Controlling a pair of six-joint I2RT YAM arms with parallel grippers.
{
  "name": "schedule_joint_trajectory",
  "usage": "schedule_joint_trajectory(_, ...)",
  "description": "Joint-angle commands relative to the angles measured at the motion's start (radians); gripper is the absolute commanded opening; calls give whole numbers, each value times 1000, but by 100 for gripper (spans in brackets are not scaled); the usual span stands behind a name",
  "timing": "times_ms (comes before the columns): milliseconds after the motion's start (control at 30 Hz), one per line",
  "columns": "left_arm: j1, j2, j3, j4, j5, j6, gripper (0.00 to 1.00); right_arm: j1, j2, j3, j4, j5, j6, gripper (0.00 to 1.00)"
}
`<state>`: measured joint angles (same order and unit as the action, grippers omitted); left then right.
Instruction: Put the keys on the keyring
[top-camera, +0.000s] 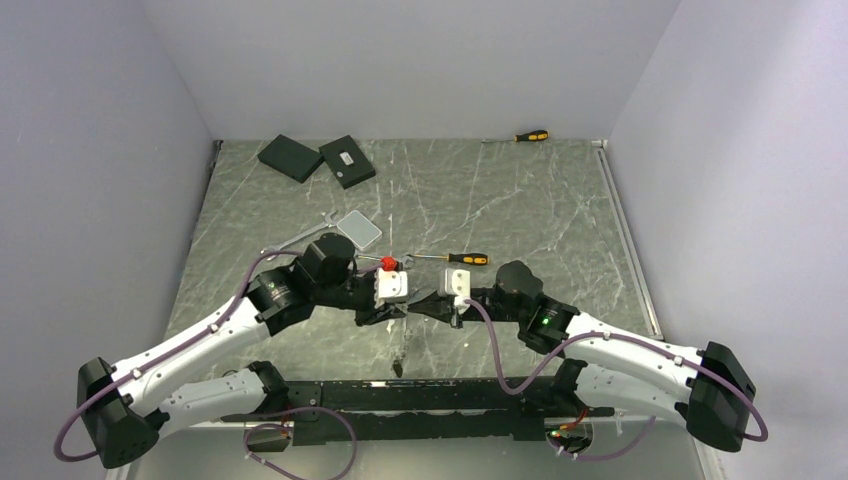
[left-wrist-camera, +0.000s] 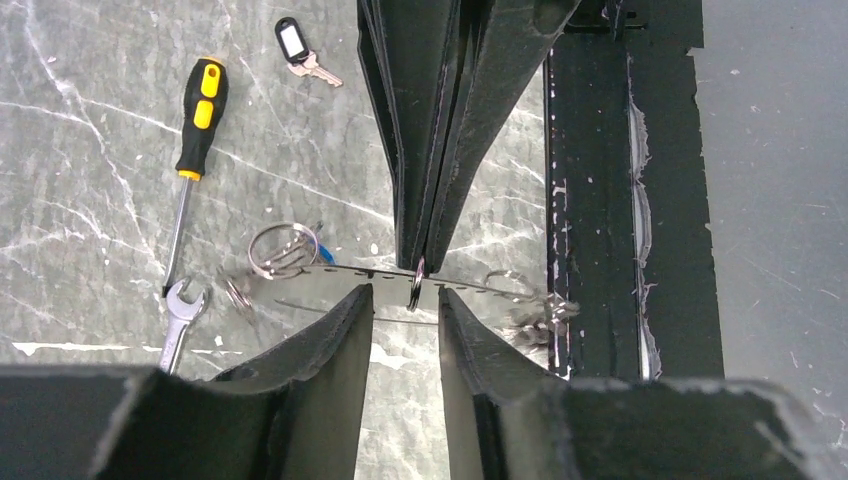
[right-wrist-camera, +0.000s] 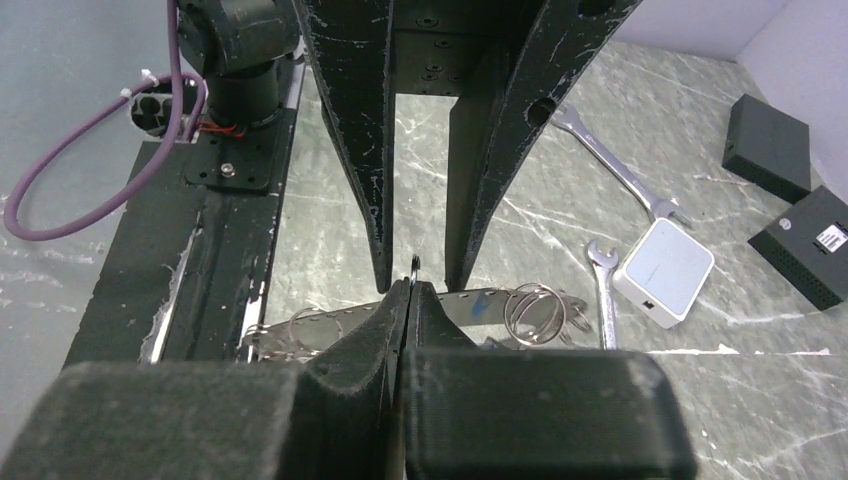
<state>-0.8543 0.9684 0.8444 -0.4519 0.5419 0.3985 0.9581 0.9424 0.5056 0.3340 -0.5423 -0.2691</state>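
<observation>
The keyring (left-wrist-camera: 415, 287) shows edge-on as a thin metal ring, and my right gripper (right-wrist-camera: 413, 284) is shut on it (right-wrist-camera: 413, 266). My left gripper (left-wrist-camera: 405, 298) faces it, open, one fingertip on each side of the ring with a gap to both. A perforated metal strip (left-wrist-camera: 350, 275) runs across at the ring, with wire coils (right-wrist-camera: 535, 312) and a bit of blue (left-wrist-camera: 326, 254) at one end. One key (left-wrist-camera: 296, 47) with a black head lies on the marble, apart. From above, both grippers (top-camera: 400, 312) (top-camera: 428, 305) meet at the table's middle front.
A yellow-and-black screwdriver (left-wrist-camera: 198, 110) and a small wrench (left-wrist-camera: 180, 320) lie left of the left fingers. A second wrench (right-wrist-camera: 612, 165), a white box (right-wrist-camera: 665, 270) and two black boxes (top-camera: 318, 158) lie further out. The black base rail (left-wrist-camera: 590, 200) is close by. Another screwdriver (top-camera: 530, 136) rests at the back wall.
</observation>
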Motion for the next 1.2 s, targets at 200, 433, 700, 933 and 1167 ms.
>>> schedule_joint_trajectory(200, -4, 8, 22, 52, 11, 9, 31, 1, -2, 63, 48, -44, -7, 0)
schedule_joint_trajectory(433, -4, 4, 33, 57, 32, -6, 30, 1, 14, 69, 39, -53, -3, 0)
schedule_joint_trajectory(700, -4, -2, 36, 61, 50, -27, 0, 1, 9, 78, 63, -17, 45, 26)
schedule_joint_trajectory(933, -3, -105, -16, 147, 71, -61, 0, -20, -87, -4, 142, 4, 60, 57)
schedule_joint_trajectory(1167, -3, -221, -164, 440, 136, -178, 0, -21, -129, -51, 173, -41, 81, 51)
